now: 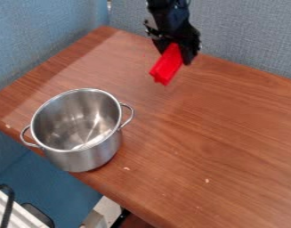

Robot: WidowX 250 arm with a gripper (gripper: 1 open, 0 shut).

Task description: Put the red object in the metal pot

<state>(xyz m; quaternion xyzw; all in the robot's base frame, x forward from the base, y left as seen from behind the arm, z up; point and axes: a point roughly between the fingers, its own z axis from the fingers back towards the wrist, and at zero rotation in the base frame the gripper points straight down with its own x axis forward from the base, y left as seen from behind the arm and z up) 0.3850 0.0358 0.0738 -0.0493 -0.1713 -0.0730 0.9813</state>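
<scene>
The red object, a bright red elongated block, hangs tilted above the far part of the wooden table. My gripper is shut on its upper end, reaching down from the top edge of the camera view. The metal pot, shiny and round with two small loop handles, stands near the table's front left edge with nothing inside. The held block is up and to the right of the pot, well apart from it.
A blue-grey wall runs behind the table. The table's front edge slants from the left corner down to the lower middle, with floor and some equipment below it.
</scene>
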